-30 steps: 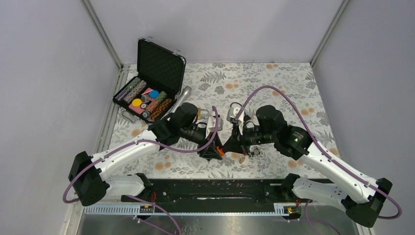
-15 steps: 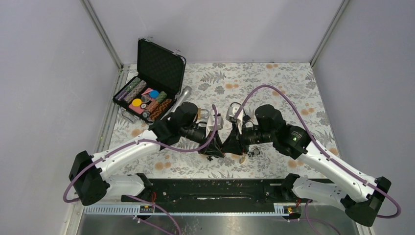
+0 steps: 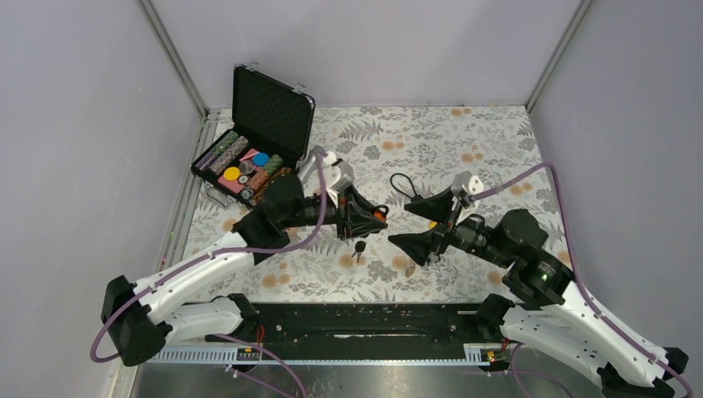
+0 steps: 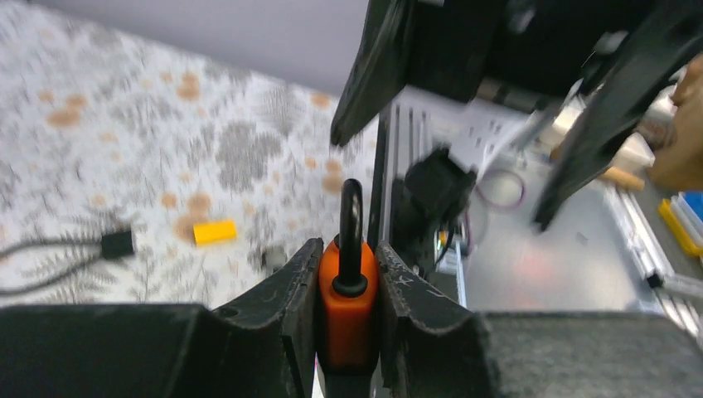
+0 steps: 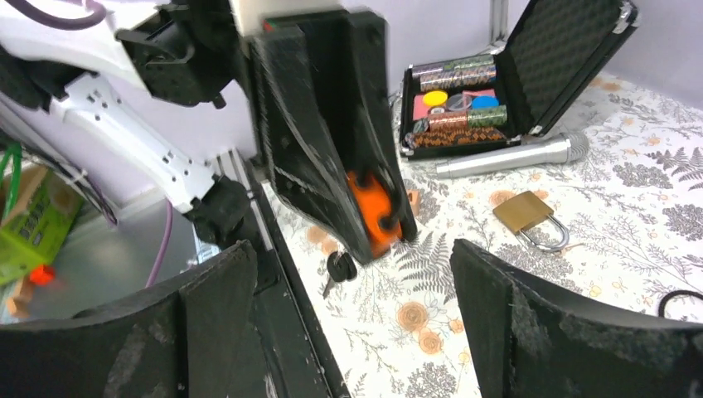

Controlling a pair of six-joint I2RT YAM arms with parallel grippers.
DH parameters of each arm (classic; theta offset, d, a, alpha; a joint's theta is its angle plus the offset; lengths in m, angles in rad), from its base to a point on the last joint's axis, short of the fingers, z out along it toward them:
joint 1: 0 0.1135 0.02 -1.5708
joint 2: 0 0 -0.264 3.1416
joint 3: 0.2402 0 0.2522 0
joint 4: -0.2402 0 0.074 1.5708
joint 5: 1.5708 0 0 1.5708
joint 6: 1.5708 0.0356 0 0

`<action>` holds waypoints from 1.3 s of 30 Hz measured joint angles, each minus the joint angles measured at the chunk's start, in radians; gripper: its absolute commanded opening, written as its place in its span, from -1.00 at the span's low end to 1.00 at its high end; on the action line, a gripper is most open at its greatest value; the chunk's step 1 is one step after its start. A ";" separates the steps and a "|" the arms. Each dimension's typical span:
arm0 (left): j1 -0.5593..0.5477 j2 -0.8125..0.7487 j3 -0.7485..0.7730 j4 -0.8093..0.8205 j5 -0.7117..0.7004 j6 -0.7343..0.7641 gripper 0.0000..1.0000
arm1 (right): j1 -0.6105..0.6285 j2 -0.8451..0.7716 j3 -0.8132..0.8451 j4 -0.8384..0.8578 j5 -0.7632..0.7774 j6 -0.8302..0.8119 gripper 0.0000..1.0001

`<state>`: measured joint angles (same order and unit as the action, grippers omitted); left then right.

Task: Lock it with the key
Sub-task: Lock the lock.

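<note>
Left gripper (image 4: 348,247): fingers pinch the orange padlock with black shackle (image 4: 348,319), shackle pointing out past the fingertips. Right gripper (image 3: 400,223): jaws spread wide, holding nothing, facing the padlock but apart from it. Small black-headed key (image 5: 338,267): just below the left fingertips. Cannot tell whether it hangs or lies.

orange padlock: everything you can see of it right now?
The orange padlock has a glossy, plastic-looking body and a dark shackle rising from a black collar on top. The left gripper clamps the body between both fingers, shackle pointing out past their tips. It looks clear of the table. Whether the shackle is latched, or the black-headed key just below is in it, cannot be told.
</note>
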<state>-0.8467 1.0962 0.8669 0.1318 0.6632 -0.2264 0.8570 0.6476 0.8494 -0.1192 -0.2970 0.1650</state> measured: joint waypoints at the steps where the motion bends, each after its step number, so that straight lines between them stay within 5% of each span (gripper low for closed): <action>1: 0.000 -0.016 0.000 0.054 -0.019 -0.040 -1.00 | 0.000 -0.032 -0.037 0.048 0.026 0.024 0.81; 10: -0.027 -0.025 0.044 0.362 -0.134 -0.248 -1.00 | 0.000 -0.019 -0.262 0.496 0.035 0.185 0.61; 19: -0.042 0.020 0.076 0.483 -0.148 -0.325 -1.00 | 0.000 0.105 -0.263 0.760 -0.024 0.219 0.08; 26: -0.043 0.020 0.075 0.546 -0.151 -0.348 -1.00 | 0.000 0.133 -0.249 0.824 -0.061 0.259 -0.97; 39: -0.052 -0.026 0.052 0.549 -0.183 -0.346 -1.00 | 0.001 0.145 -0.180 0.736 -0.145 0.226 -1.00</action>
<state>-0.8989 1.0706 0.9188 0.6807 0.4805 -0.5720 0.8581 0.7921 0.6697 0.6167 -0.4419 0.3912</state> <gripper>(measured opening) 0.261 0.055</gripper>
